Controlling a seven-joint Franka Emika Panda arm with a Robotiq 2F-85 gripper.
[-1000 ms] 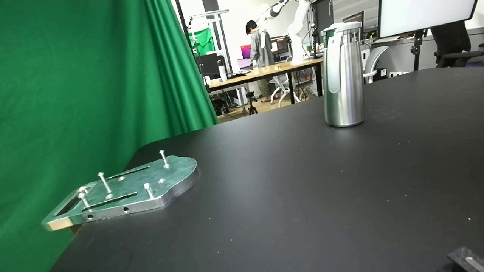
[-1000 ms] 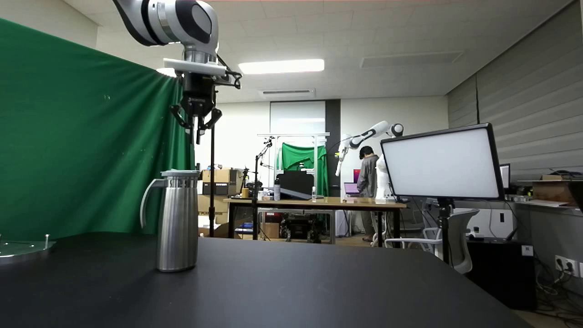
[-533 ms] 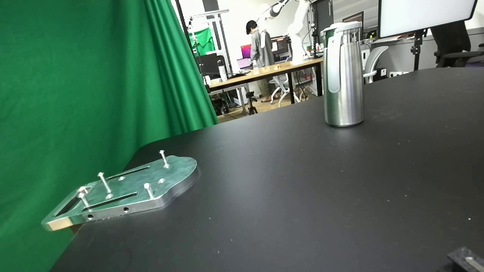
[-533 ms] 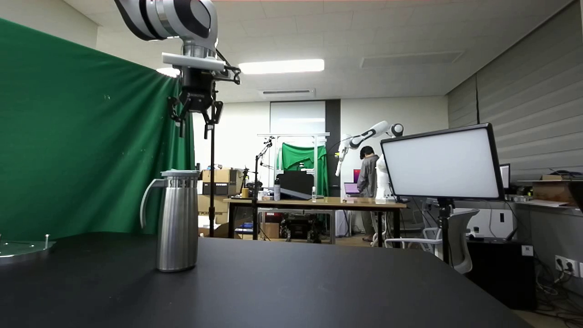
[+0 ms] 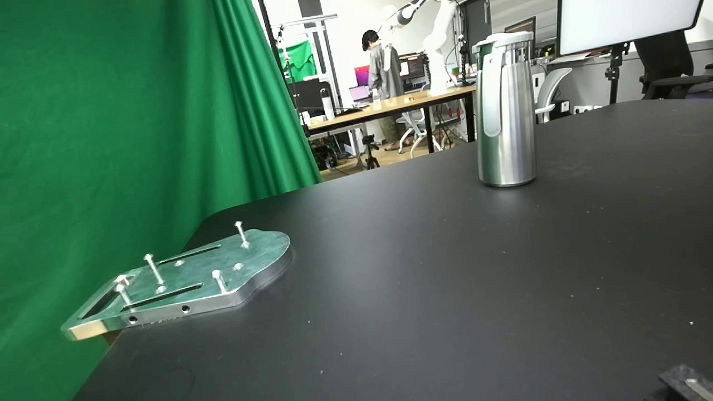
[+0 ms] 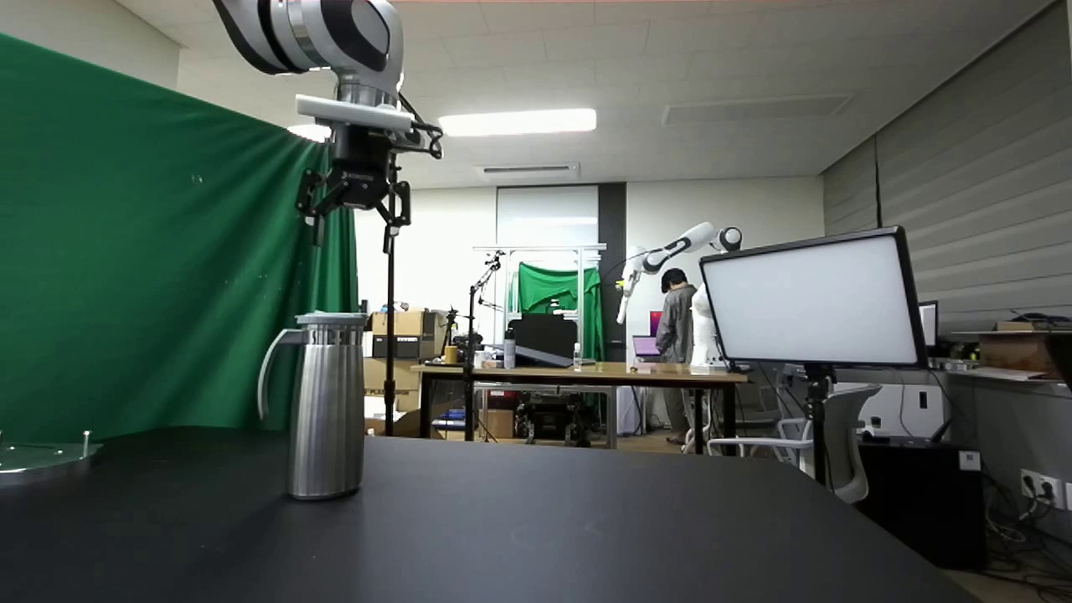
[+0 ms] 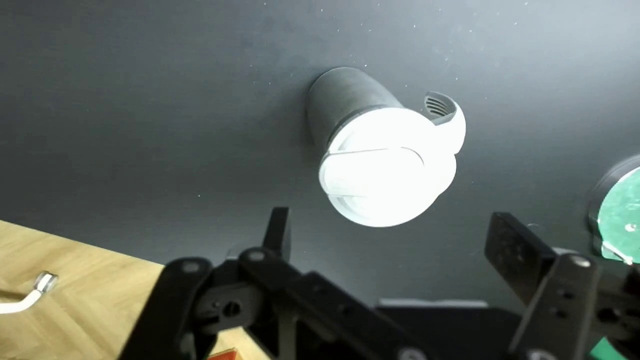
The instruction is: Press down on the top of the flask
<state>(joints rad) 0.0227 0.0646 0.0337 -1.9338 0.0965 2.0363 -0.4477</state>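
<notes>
The flask (image 5: 518, 128) is a tall stainless-steel jug with a pale lid and side handle, upright on the black table in both exterior views. My gripper (image 6: 353, 244) hangs above it in an exterior view, fingers pointing down, with a clear gap over the lid. Its jaws stand wide apart and hold nothing. From above, in the wrist view, the flask's white lid (image 7: 380, 175) is overexposed and lies ahead of the two spread fingertips, within the width of the gap between them. Nothing touches the flask.
A flat silver pegged plate (image 5: 211, 262) lies at the table edge by the green curtain (image 5: 139, 100). A dark piece (image 5: 688, 383) pokes in at a lower corner of that view. A light panel on a stand (image 6: 812, 301) rises beyond the table.
The gripper's fingers have spread from shut to wide open over the last second. The arm has shifted up only slightly. The flask and plate stay where they were.
</notes>
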